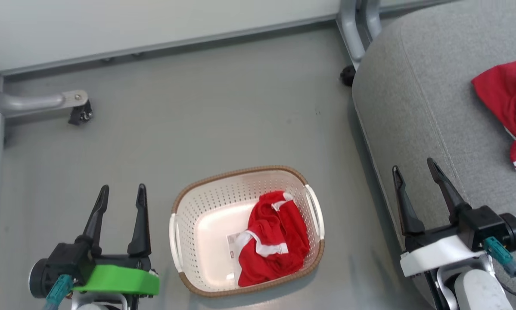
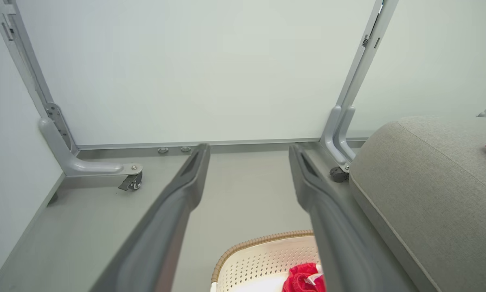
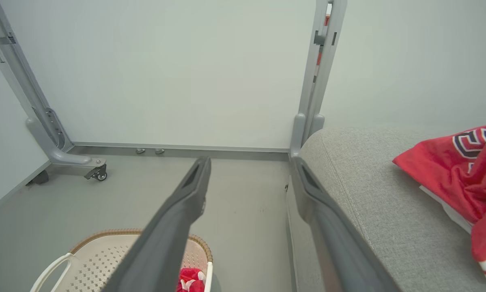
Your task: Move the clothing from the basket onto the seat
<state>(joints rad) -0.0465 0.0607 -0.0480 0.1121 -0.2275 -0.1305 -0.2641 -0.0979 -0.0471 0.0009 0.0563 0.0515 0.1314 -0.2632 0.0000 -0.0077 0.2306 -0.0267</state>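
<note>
left hand [image 1: 123, 187]: left of the basket [image 1: 206, 202], over the grey floor [image 1: 197, 107], fingers spread wide, nothing between them, touching nothing. Green plate behind the fingers

basket: sits on the floor. Rounded rectangle, cream perforated plastic, brown woven-look rim, white handle on each short side

red jersey [image 1: 275, 237]: inside the basket, bunched against its right wall. Soft crumpled fabric with white trim strips, and a white label-like patch at its left edge

right hand [image 1: 413, 164]: right of the basket, fingers just as wide apart, holding nothing. In the head view both tips overlap the seat's near edge. In the right wrist view the right finger runs along that edge, can't tell if it brushes the fabric

seat [image 1: 421, 107]: right of the basket, much larger than it. Grey woven upholstery, rounded corner, stitched seam along the top

second jersey [image 1: 503, 94]: lying on the seat, well right of the basket. Rumpled red fabric, white striped trim, dark-and-white lettering, partly cut off by the frame edge
</note>
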